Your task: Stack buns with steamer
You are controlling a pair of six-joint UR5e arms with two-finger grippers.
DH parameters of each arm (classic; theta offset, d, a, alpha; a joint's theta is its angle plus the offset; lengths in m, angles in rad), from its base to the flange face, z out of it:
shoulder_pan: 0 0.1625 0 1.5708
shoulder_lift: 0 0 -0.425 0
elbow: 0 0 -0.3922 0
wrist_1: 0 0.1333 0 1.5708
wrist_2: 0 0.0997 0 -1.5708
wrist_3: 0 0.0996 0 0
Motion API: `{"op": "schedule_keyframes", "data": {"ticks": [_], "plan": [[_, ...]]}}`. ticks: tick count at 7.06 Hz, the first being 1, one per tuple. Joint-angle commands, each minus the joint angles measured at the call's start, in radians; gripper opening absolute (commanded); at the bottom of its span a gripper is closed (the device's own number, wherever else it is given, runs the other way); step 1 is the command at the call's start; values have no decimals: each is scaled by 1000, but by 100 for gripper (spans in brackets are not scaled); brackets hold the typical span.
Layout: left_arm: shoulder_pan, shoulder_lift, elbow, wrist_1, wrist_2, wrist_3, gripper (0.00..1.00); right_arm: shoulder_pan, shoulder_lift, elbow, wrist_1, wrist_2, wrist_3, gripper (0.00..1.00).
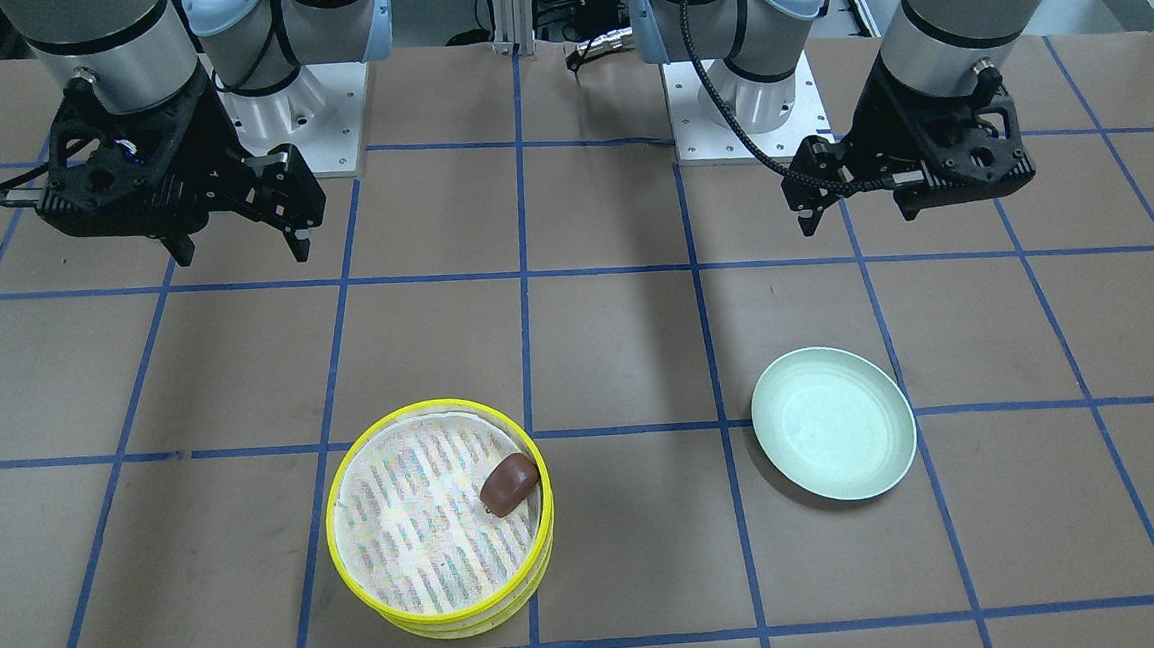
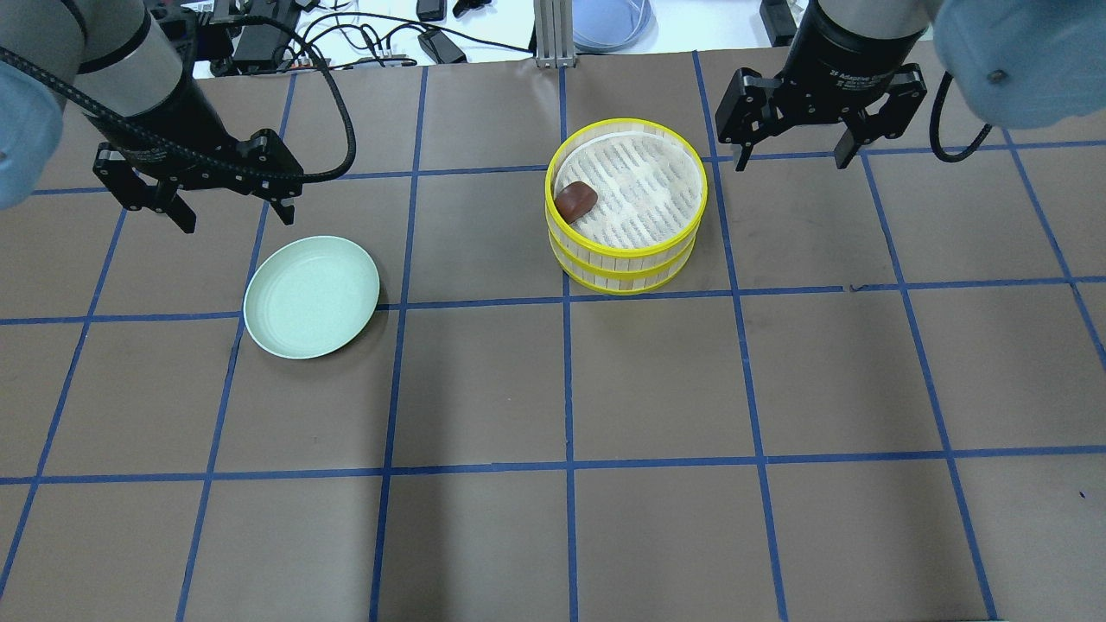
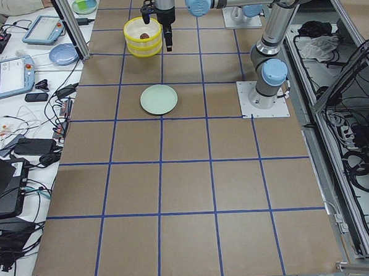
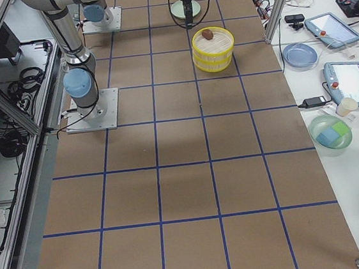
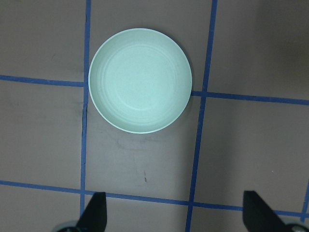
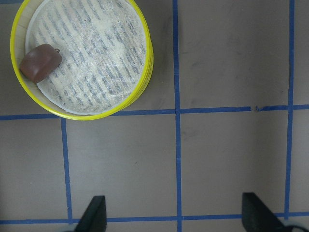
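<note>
A yellow-rimmed steamer of two stacked tiers stands on the table, lined with striped cloth. It also shows in the overhead view and the right wrist view. A dark brown bun lies in the top tier against the rim, also seen from overhead and from the right wrist. The cream-white bun is hidden or out of view. The pale green plate is empty. My left gripper hovers open beyond the plate. My right gripper hovers open beside the steamer.
The brown table is marked with a blue tape grid. The arm bases stand at the table's robot edge. A side bench with tablets, bowls and cables runs along the far edge.
</note>
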Motion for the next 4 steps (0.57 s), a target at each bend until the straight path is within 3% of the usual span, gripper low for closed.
{"op": "schedule_keyframes", "data": {"ticks": [1,4], "plan": [[-1,-6,-9,7,-24,3,100,0,-2,-1,-2,-3,-1,100],[-4,-3,-10,9,-20,16,100,0,0,0,-20,1,0,100]]}}
